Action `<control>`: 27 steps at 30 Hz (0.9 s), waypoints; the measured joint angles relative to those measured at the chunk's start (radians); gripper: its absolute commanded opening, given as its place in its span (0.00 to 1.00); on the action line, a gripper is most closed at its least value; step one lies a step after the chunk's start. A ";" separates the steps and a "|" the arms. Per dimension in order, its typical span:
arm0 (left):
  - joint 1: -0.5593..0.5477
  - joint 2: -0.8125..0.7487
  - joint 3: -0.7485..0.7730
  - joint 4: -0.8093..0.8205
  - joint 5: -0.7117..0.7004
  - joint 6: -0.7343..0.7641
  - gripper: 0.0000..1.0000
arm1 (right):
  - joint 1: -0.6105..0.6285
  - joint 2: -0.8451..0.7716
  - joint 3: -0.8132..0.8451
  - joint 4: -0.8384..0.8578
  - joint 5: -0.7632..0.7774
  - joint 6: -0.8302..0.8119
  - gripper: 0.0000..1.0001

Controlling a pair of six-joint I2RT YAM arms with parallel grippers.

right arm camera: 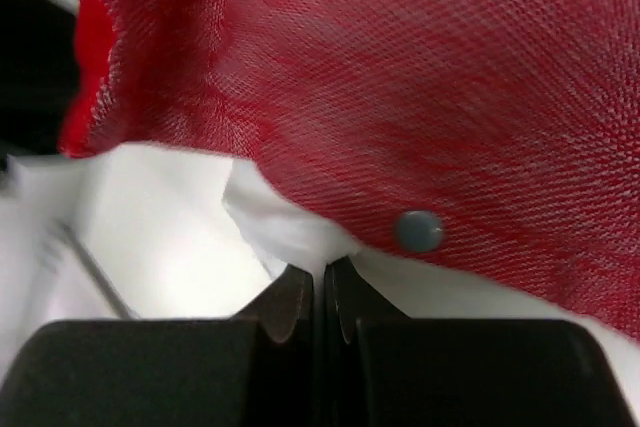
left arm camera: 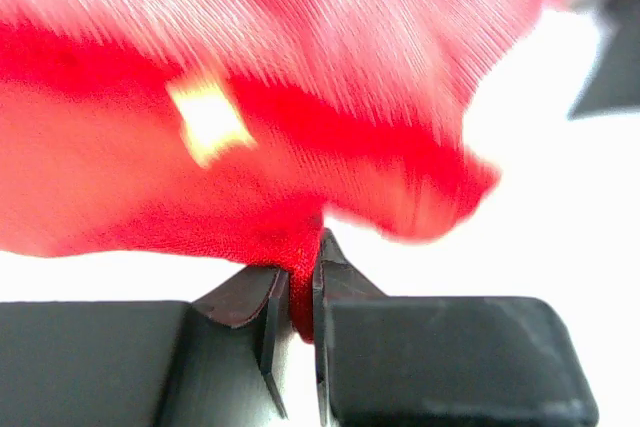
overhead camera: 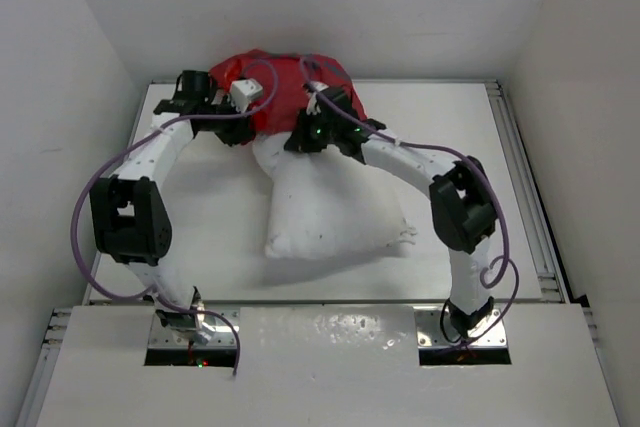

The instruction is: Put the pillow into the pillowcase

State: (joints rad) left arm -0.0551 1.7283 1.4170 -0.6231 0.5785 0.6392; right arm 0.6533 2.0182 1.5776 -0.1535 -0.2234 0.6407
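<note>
Only the far end of the plump white fabric pillow (overhead camera: 330, 215) sits inside the bright red fabric pillowcase (overhead camera: 245, 69). The left claw (left arm camera: 300, 292) pinches the pillowcase and the right claw (right arm camera: 322, 282) pinches the pillow.

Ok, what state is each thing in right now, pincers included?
pillow: mostly outside the pillowcase, only its far end meets the red fabric.
pillowcase: bunched up at the pillow's far end.
left pincer: shut on pillowcase fabric.
right pincer: shut on white pillow fabric at the pillowcase's edge.
</note>
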 measured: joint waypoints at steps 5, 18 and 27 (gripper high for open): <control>-0.046 -0.034 0.170 -0.135 0.064 0.135 0.00 | -0.084 -0.121 -0.024 0.240 0.031 0.116 0.00; -0.113 -0.081 0.333 -0.531 0.305 0.445 0.00 | -0.086 -0.294 -0.131 0.475 0.380 0.112 0.00; -0.123 -0.063 0.361 -0.602 0.429 0.505 0.00 | 0.045 -0.207 -0.206 0.497 0.449 0.134 0.00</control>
State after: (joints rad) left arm -0.1783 1.6657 1.7779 -1.2251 1.0073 1.1442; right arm 0.6987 1.8114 1.3712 0.3431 0.2256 0.7746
